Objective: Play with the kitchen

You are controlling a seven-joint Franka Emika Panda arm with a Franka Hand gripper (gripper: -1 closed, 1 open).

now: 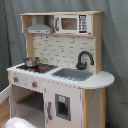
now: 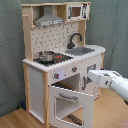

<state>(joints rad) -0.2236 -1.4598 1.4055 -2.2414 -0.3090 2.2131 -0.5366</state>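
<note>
Observer: Kitchen (image 2: 60, 70) first: the pale-wood and white toy unit stands on the wood floor against a grey-green curtain (image 1: 115, 55), filling the middle of both exterior views. Its oven door (image 2: 74, 104) hangs open, swung out sideways toward the second exterior view's camera.

Planner: And the arm?

Observer: The white arm (image 2: 112, 82) reaches in from the second exterior view's right, its gripper (image 2: 93, 76) just beside the cabinet front, near the upper part of the right-hand cabinet door. Whether its fingers are spread or pressed together cannot be told from either view.

Planner: So the step in hand looks like working the right-hand cabinet door. The arm would do well to follow the door's hinge arc rather than push straight, keeping contact close to the free side edge where leverage is best.

Observer: Agreed. A small pot (image 2: 46, 56) sits on the stovetop (image 1: 32, 66), so a jolt to the frame could shake it.

Planner: What room is there?

Observer: Open floor lies to the second exterior view's right of the unit, where the arm comes from. Above, the counter edge stops short of the gripper, and the knobs (image 2: 56, 75) sit just beside it. The black faucet (image 1: 84, 59) and grey sink (image 1: 72, 74) are well apart from the gripper, as is the microwave (image 1: 72, 23) up top.

Planner: Then low, sideways motion is safe, and lifting clears the counter lip.
</note>
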